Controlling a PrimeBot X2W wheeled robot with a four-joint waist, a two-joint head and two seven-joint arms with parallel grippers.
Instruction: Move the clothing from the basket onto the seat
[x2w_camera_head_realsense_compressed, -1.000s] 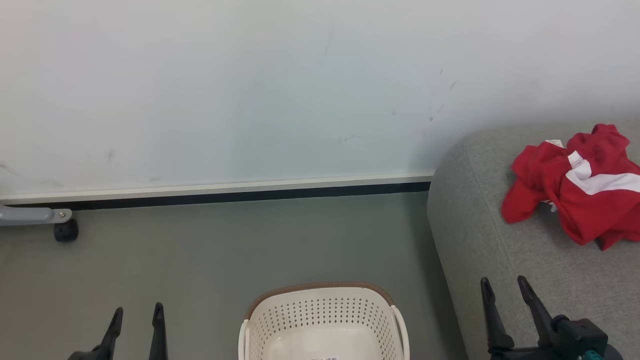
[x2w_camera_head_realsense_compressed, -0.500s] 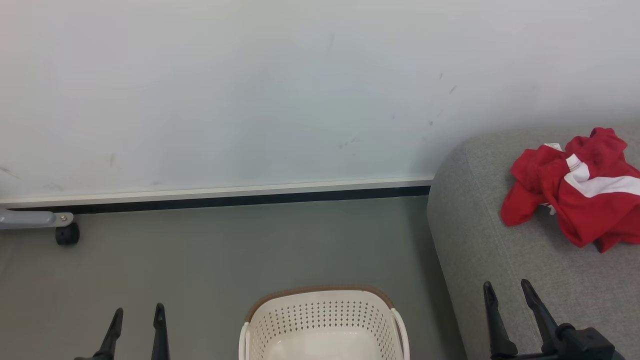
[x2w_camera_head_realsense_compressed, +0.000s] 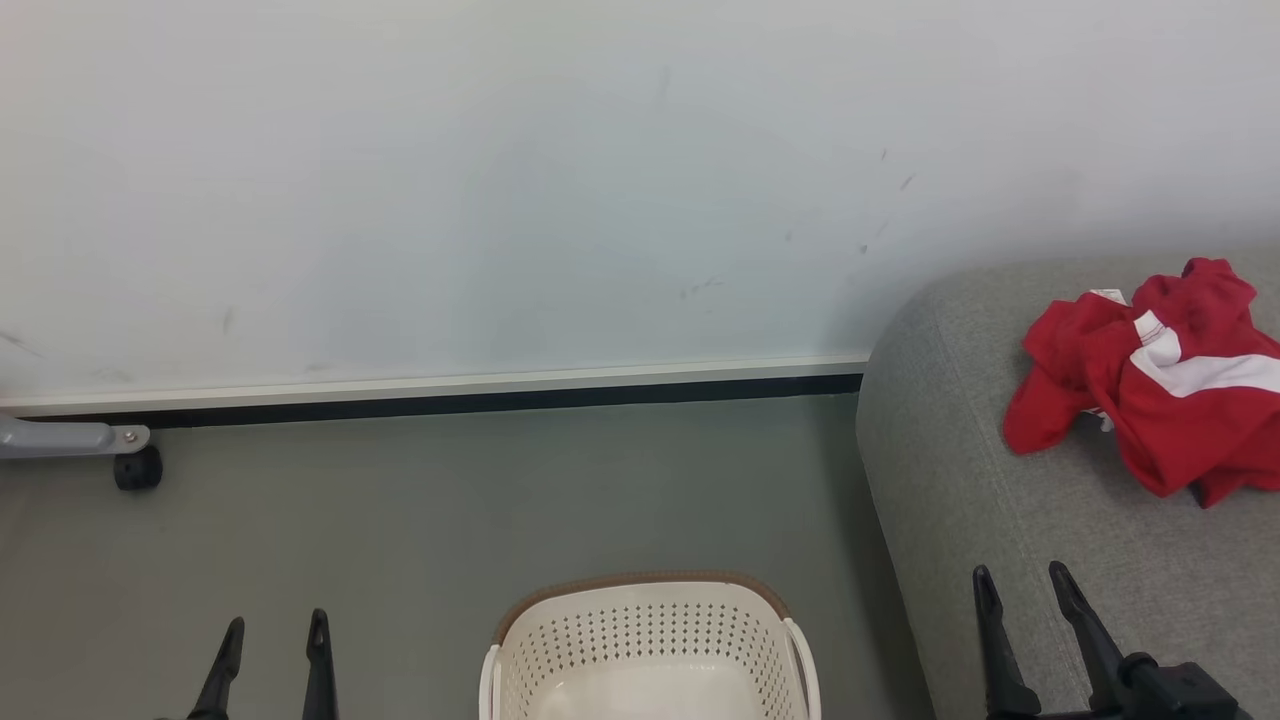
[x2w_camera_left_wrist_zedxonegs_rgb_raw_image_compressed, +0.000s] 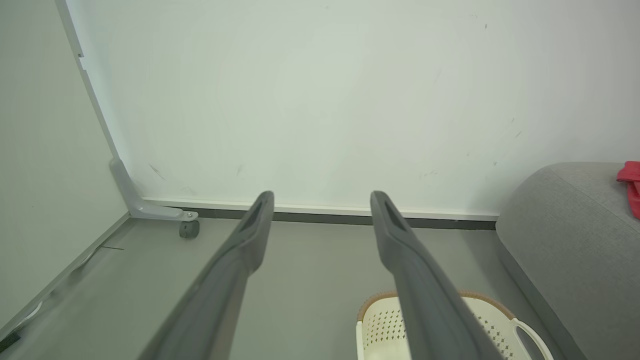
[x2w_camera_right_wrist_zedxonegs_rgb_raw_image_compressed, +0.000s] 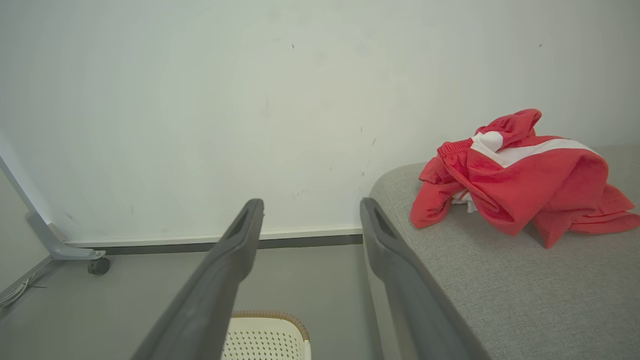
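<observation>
The clothing (x2w_camera_head_realsense_compressed: 1150, 400) lies in a crumpled red-and-white heap on the seat (x2w_camera_head_realsense_compressed: 960, 480), set back from the rounded end nearest the basket (x2w_camera_head_realsense_compressed: 640, 582), which stands on the floor (x2w_camera_head_realsense_compressed: 500, 500) just beside the seat's end. Both end effectors are released and hold nothing. The left end effector (x2w_camera_head_realsense_compressed: 275, 622) hangs over bare floor to the left of the basket, and the right end effector (x2w_camera_head_realsense_compressed: 1020, 572) hovers above the near part of the seat, well short of the heap. What shows of the basket's inside is bare, so the task looks done or close to it. The near half of the basket is cut off by the bottom of the head view, though, so a garment lying there cannot be ruled out. If one is left, the chief risk is in the reach. The basket looks light and has perforated walls, so a long finger coming down at a slant could catch a hole or the brown rim and tip or shove the basket instead of gathering cloth. A second risk lies on the seat. A fresh drop placed too near the rounded end could slide off to the floor, and a low pass by the right end effector could snag the loose folds and drag the heap toward that edge.
</observation>
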